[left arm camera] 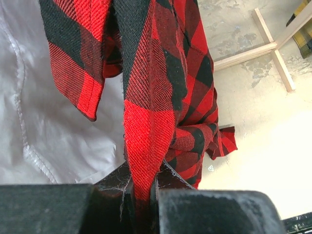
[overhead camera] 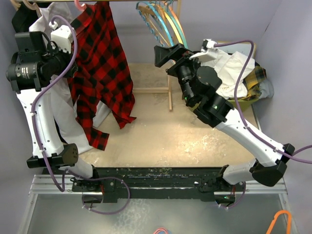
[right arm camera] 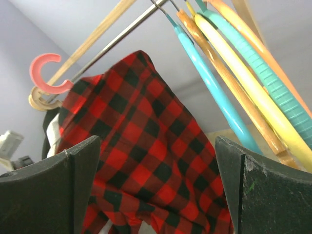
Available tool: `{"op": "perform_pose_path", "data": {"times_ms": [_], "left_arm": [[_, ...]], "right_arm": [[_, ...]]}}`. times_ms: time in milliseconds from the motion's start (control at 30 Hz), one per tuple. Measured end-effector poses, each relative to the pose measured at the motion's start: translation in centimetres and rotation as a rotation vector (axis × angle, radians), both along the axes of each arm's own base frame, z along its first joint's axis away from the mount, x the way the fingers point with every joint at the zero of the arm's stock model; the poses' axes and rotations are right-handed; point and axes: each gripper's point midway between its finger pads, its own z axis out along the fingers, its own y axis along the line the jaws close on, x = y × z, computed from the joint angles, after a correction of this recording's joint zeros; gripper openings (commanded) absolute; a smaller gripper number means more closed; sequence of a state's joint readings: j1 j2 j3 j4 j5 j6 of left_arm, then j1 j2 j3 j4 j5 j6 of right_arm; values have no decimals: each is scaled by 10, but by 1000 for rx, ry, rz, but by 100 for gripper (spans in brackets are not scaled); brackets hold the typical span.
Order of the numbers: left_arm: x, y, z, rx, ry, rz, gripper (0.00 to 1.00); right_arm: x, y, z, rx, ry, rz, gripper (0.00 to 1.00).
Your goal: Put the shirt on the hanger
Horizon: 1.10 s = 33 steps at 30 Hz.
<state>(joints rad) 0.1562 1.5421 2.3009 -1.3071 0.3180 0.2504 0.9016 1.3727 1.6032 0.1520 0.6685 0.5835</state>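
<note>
Top external: the shirt (overhead camera: pixel 102 63) hangs at upper left, touching the left gripper (overhead camera: pixel 69 66); the right gripper (overhead camera: pixel 161 55) sits well apart, right of centre. Left wrist: jaws pinch a shirt fold, bottom centre. Right wrist: jaws stand wide, shirt beyond them, hanger (right arm camera: pixel 35 78) hook upper left.

Left arm (overhead camera: pixel 39 122): base at 7 o'clock of the top view; elbow low at 8 o'clock, long link rising to 10 o'clock, wrist turned toward 3 o'clock.
Left gripper (left arm camera: pixel 141 195): closed, a fold of shirt (left arm camera: pixel 146 131) pinched between the fingers.
Right arm (overhead camera: pixel 246 131): base at 5 o'clock; elbow at 4 o'clock, link slanting toward centre.
Right gripper (right arm camera: pixel 157 161): jaws wide apart, holding nothing, tilted upward.
</note>
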Motion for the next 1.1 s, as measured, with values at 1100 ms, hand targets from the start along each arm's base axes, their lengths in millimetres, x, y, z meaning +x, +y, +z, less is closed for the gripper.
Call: {"op": "perform_pose_path", "data": {"times_ms": [1100], "left_arm": [[33, 76, 0, 37, 8, 231, 0]], "right_arm": [[7, 22, -10, -33, -3, 123, 99]]}}
